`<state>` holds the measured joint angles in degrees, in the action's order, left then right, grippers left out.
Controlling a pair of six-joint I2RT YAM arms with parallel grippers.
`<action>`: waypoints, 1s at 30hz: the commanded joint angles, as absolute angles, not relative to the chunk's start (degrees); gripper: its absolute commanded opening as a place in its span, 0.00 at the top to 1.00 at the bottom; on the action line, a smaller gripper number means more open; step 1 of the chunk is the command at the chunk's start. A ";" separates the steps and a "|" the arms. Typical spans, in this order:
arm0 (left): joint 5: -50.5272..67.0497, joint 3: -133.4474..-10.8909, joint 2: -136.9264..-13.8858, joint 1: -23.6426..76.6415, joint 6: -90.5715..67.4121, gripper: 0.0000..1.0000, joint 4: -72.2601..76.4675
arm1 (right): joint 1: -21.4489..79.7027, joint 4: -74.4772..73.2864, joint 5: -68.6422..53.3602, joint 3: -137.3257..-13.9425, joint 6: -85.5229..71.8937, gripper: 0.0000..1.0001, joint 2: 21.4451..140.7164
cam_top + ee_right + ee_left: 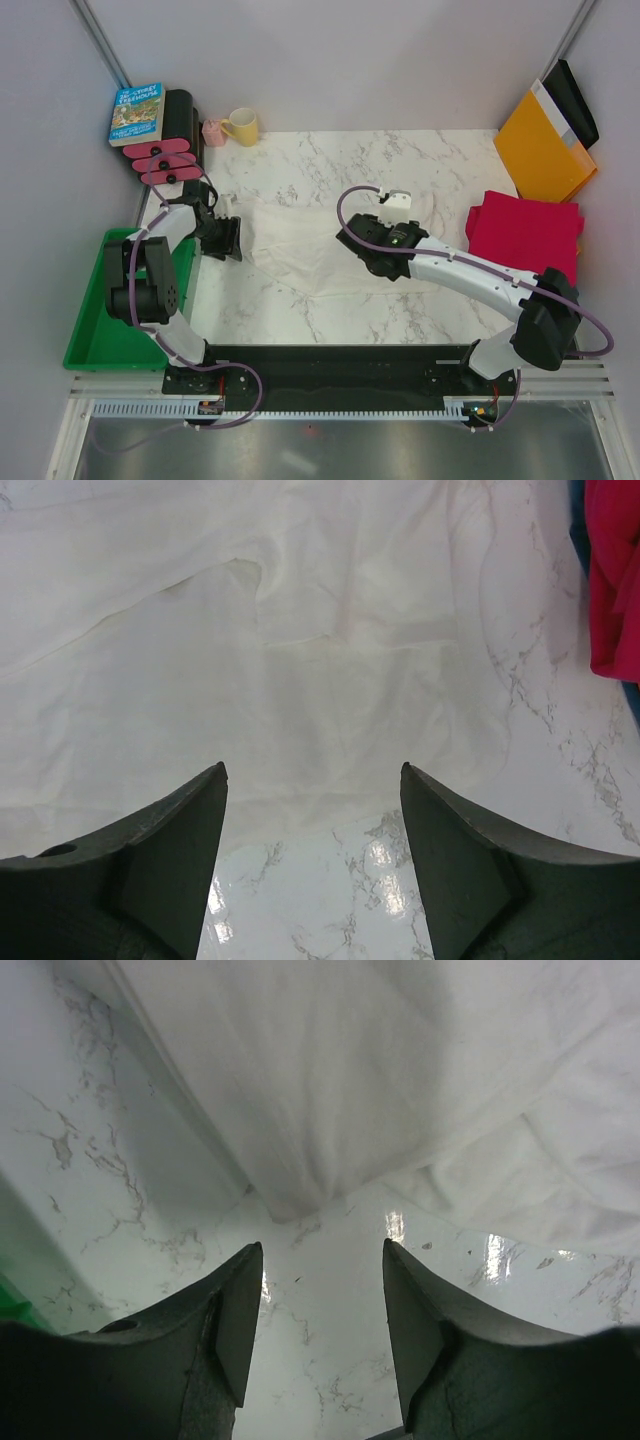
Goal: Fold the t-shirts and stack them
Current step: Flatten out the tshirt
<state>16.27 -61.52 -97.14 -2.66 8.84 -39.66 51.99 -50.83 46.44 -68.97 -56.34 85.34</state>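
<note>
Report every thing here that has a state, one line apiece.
white t-shirt, spread out, wrinkled, not folded
red t-shirt, folded, lying to the right
left gripper, open, empty, just short of the white t-shirt's edge
right gripper, open, empty, over the white t-shirt's edge
mug, upright
envelope, standing on edge, leaning

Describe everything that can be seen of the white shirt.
The white shirt is thin, plain, wrinkled cloth, spread out loosely on the middle of the marbled table. One bunched corner points at the open left pincer. The open right pincer hangs over its near edge. Neither grips it.
</note>
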 commanded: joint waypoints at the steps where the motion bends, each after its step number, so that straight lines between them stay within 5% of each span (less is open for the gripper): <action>1: 14.94 -61.87 -98.61 -2.64 6.50 0.41 -35.43 | 52.73 -51.07 48.08 -68.38 -58.27 0.23 85.60; 15: 14.59 -63.90 -103.71 -2.81 5.19 0.46 -31.64 | 53.61 -51.15 47.64 -66.62 -59.68 0.25 85.87; 20: 14.06 -63.02 -103.80 -2.99 5.36 0.71 -31.64 | 53.70 -51.15 47.72 -66.36 -60.21 0.30 85.78; 25: 13.62 -61.96 -104.50 -3.25 6.41 0.79 -31.38 | 53.61 -51.59 48.07 -66.62 -60.56 0.28 85.61; 30: 13.88 -60.21 -104.15 -3.95 6.94 0.98 -30.94 | 53.61 -54.66 49.92 -66.62 -65.10 0.27 85.08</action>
